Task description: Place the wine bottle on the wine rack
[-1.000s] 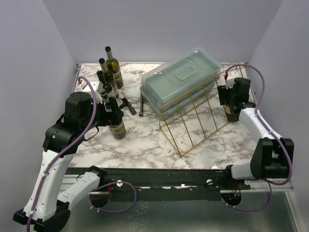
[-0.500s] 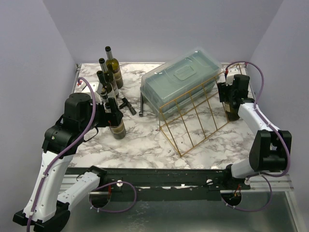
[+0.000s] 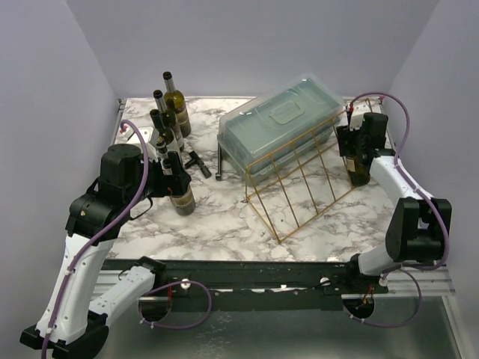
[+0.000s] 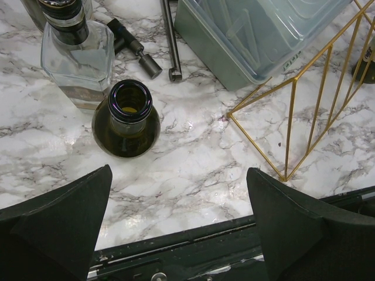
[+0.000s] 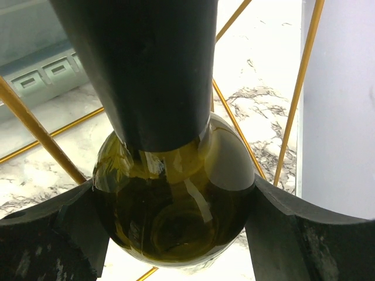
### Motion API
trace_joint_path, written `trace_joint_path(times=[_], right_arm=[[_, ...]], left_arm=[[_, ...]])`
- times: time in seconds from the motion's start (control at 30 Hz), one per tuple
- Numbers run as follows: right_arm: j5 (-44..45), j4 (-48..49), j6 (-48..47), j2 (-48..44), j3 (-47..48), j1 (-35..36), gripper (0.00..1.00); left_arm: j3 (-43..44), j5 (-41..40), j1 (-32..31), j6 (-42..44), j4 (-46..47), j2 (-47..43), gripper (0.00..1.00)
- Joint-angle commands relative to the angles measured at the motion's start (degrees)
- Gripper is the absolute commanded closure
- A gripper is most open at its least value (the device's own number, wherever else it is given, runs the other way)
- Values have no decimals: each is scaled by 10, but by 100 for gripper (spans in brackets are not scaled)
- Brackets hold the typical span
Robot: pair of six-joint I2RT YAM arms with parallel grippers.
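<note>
Top external view: over the last second the right gripper (image 3: pixel 361 143) has edged toward the far wall, clamped on the wine bottle (image 3: pixel 359 170). The bottle sits tilted in the end of the wine rack (image 3: pixel 299 179) (among its bars), so letting go remains. The left gripper (image 4: pixel 177 175) hangs wide open, empty.
</note>
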Motion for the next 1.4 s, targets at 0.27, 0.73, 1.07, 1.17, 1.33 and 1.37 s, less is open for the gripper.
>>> trace_joint_path(times=[0.27, 0.73, 1.07, 1.17, 1.33, 1.37], right_arm=[[-81, -22, 24, 20, 30, 3, 12], [-80, -46, 76, -44, 47, 11, 0], [-80, -50, 251, -150, 54, 43, 0], [-106, -69, 446, -169, 87, 42, 0], [-329, 112, 594, -263, -8, 43, 0], [-349, 120, 613, -270, -15, 43, 0]], left_arm=[[15, 27, -3, -37, -10, -14, 1], [-3, 37, -3, -71, -12, -31, 1], [-9, 31, -3, -76, -10, -29, 1], [-14, 20, -3, -81, -7, -28, 1], [-17, 11, -3, -87, -3, -31, 1], [-15, 8, -3, -86, -2, -32, 1]])
